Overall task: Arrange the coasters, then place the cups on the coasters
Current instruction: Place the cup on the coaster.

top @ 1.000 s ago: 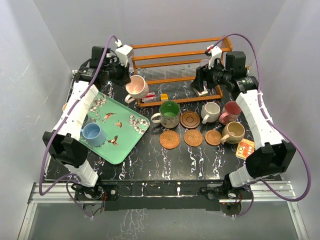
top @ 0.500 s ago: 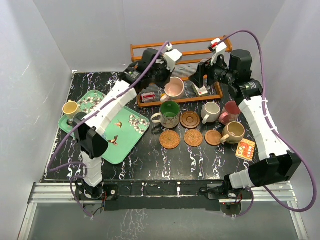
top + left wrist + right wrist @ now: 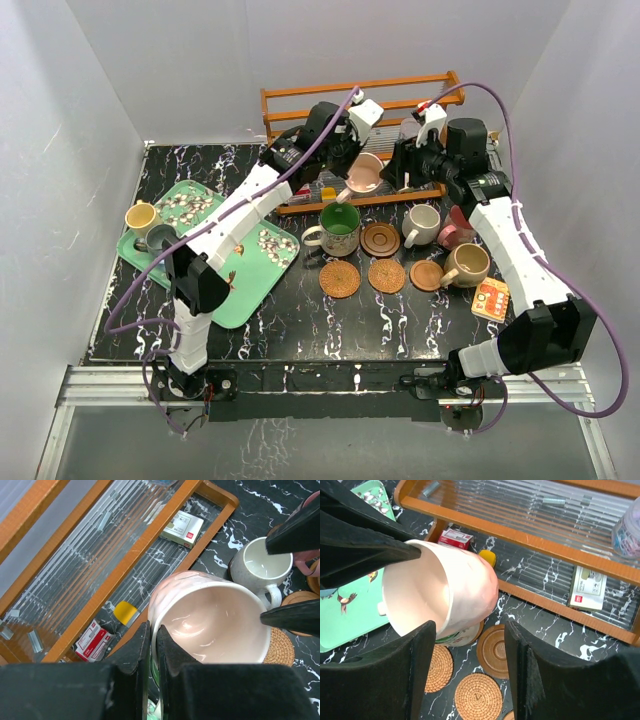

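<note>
My left gripper (image 3: 348, 170) (image 3: 152, 642) is shut on the rim of a pink cup (image 3: 364, 176) (image 3: 210, 620) (image 3: 445, 585) and holds it tilted in the air above the green cup (image 3: 340, 226). My right gripper (image 3: 393, 165) (image 3: 470, 675) is open and right beside the pink cup; its fingers (image 3: 420, 670) flank the cup's lower side. On the table lie a ringed wooden coaster (image 3: 380, 238) (image 3: 495, 651), two woven coasters (image 3: 340, 278) (image 3: 386, 275) and a smooth one (image 3: 427, 275). Cream (image 3: 421, 224), maroon (image 3: 462, 222) and tan (image 3: 466, 264) cups stand at the right.
A wooden rack (image 3: 370, 130) with small boxes stands at the back. The green bird-patterned tray (image 3: 245, 270) on the left holds a yellow cup (image 3: 140, 217) and a dark cup (image 3: 160, 238). An orange card (image 3: 491, 298) lies at the right edge.
The left arm has carried the pink cup rightward from near the tray to the right gripper. The right gripper has barely moved, its jaws narrowing.
</note>
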### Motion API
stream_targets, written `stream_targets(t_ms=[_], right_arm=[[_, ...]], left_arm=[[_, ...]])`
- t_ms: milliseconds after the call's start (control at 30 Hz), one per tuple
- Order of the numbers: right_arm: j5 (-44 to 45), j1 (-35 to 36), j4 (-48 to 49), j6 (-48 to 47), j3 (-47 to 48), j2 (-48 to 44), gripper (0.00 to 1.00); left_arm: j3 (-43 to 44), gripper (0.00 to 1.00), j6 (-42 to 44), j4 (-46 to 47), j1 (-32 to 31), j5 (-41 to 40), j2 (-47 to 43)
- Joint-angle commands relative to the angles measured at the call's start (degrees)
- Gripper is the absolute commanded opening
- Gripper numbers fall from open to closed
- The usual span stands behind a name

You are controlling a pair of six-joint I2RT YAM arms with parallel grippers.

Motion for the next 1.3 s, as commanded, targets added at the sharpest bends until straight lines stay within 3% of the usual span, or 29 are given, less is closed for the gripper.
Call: stream_targets(t_ms=[0, 233, 567, 967, 1267], right_arm=[[2.62, 0.69, 4.07, 1.55, -0.43, -1.0, 0.54], [2.68, 1.29, 4.59, 2.75, -0.57, 0.48, 0.49], [13.33, 2.73, 4.52, 3.52, -1.47, 2.22, 0.32], [27.31, 3.21, 4.3, 3.57, -1.92, 3.98, 0.01], [28.29, 3.17, 5.74, 1.77, -3.34, 2.45, 0.0]], left_arm=[[3.97, 0.0, -1.56, 4.64, -1.4, -1.73, -1.76], [3.96, 0.0, -2.14, 4.37, -2.13, -1.58, -1.09], [6.4, 0.0, -2.91, 4.36, -2.94, -2.36, 0.69], [10.02, 0.0, -6.8, 4.18, -3.82, 1.97, 2.58], [10.12, 0.04, -9.23, 4.1, -3.81, 7.16, 2.48]])
